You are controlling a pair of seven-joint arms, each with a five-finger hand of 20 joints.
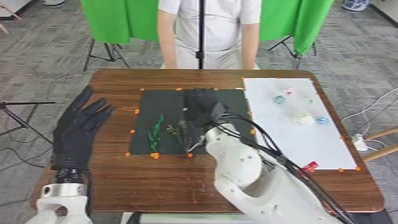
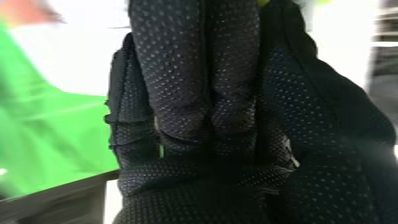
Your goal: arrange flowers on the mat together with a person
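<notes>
Right hand point(image 1: 204, 104) over dark mat point(image 1: 160, 102), curled closed | left hand point(image 1: 75, 131) beside mat, spread | apparently leafy sprig point(image 1: 155, 134) on mat

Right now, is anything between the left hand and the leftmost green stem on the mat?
Nothing visible blocks the left hand from the stem; just the mat's left edge and small orange bits, which look low.

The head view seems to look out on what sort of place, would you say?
Probably a robotics lab or studio: behind the table hang green cloths, tripod legs stand on the grey floor, and cables trail across it.
</notes>
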